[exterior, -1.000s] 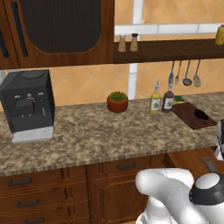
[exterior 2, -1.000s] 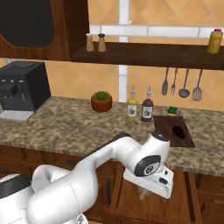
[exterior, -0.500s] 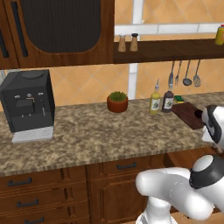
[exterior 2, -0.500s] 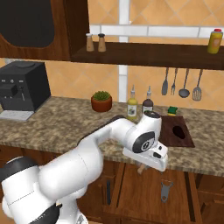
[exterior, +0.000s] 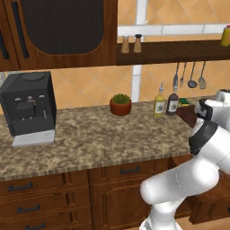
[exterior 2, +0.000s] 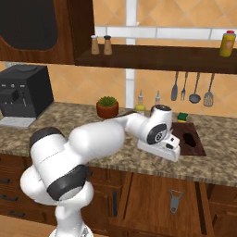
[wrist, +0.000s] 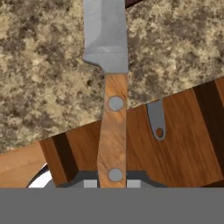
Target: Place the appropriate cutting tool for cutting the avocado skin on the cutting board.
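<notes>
The gripper (exterior 2: 159,155) is clamped on the knife (wrist: 110,87) by its wooden handle, at the counter's (exterior 2: 83,120) front edge; carry it level toward the board (exterior 2: 192,141) and set it beside the avocado (exterior 2: 189,138), not on it

Open worktop ahead of the board

The tool (exterior 2: 157,159) carries the knife (wrist: 109,87) at the worktop (exterior 2: 115,155) edge; the cutting board (exterior 2: 192,141) lies just beyond, with the avocado (exterior 2: 189,137) on it. Two bottles (exterior 2: 148,104) and a potted plant (exterior 2: 107,107) crowd the wall behind.
</notes>
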Controlling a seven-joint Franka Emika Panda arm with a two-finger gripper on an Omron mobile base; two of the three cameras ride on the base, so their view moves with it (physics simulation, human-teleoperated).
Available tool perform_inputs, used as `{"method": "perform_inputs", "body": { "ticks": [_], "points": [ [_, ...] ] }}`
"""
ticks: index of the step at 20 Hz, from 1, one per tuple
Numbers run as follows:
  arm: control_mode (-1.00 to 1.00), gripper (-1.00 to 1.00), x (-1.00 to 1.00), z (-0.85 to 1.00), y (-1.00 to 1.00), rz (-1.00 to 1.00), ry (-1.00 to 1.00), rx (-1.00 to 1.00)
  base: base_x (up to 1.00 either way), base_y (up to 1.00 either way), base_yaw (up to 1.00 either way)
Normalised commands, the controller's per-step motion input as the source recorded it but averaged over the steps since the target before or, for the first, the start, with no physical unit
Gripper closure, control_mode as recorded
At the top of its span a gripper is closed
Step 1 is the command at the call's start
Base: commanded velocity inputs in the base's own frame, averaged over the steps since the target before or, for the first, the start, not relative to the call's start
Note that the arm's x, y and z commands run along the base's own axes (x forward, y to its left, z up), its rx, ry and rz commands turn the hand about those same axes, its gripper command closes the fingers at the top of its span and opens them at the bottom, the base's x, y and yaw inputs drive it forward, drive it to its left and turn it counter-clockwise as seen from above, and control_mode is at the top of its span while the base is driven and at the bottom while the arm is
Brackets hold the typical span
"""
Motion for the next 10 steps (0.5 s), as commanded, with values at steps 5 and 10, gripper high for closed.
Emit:
{"method": "perform_inputs", "body": {
  "ticks": [5, 10],
  "points": [
    [-1.00, 1.00, 0.98, 0.00, -0.28, 0.00, 0.01, 0.00, 0.00, 0.00, 0.00],
    [-1.00, 1.00, 0.63, -0.09, -0.27, 0.01, -0.01, 0.00, 0.00, 0.00, 0.00]
  ]
}}
